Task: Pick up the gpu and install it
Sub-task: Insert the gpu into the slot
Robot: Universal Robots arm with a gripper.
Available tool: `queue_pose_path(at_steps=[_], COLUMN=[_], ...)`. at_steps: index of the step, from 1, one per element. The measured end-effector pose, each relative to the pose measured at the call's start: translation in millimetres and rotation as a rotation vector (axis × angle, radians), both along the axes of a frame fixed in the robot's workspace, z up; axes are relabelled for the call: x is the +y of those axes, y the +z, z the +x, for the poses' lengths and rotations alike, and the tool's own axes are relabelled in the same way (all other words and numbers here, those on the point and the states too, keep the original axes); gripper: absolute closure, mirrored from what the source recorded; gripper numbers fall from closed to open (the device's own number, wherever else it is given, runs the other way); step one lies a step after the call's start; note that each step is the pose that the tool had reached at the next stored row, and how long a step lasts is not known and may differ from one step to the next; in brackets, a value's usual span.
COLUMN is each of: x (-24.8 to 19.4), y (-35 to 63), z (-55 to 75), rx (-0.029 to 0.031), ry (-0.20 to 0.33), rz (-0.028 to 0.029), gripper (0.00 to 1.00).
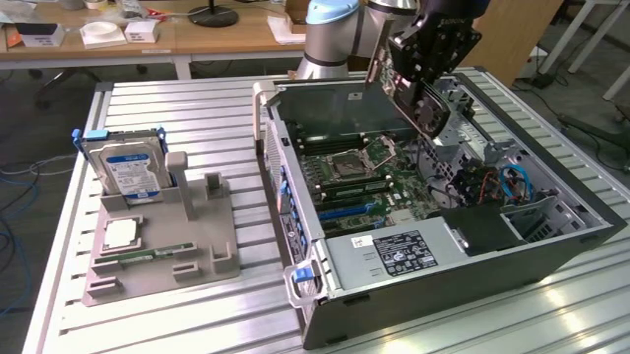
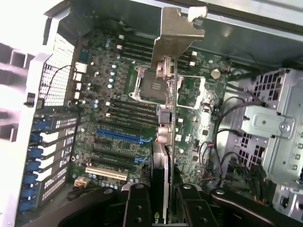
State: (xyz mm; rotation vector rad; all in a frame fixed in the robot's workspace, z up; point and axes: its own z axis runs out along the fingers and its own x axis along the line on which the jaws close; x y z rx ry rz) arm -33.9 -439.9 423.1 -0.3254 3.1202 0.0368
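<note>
Jaws of the tool (image 1: 417, 80) stand narrow, pinched on the thin edge of the gpu (image 1: 431, 110); the card hangs tilted in the air over the far part of the open computer case (image 1: 551, 243), above the motherboard (image 1: 379, 181) and not seated in any slot; its round black fan shows on the face turned toward the exterior view's right. From the wrist, the gpu (image 2: 165, 135) is seen edge-on, with one of the fingers (image 2: 137, 208) on each side of it and its silver bracket (image 2: 177, 38) at the end away from the tool (image 2: 163, 196); beyond the card lie the processor socket (image 2: 151, 82) and a blue slot (image 2: 120, 136). On the bench (image 1: 197, 110), at the exterior view's left of the case, a grey holder (image 1: 187, 262) carries a hard drive (image 1: 123, 169) standing upright at its far end; a square chip (image 1: 120, 232) and a memory stick (image 1: 147, 254) lie flat on its near part.
</note>
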Motion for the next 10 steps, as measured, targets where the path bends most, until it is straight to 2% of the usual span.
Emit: queue_pose_path(at_steps=[4,10], x=[0.0,0.0], y=[0.0,-0.1], z=[0.0,-0.8], rx=[0.0000,0.0014], ry=[0.051,0.103], rz=[0.0088,0.0104], gripper=[0.73,0.73])
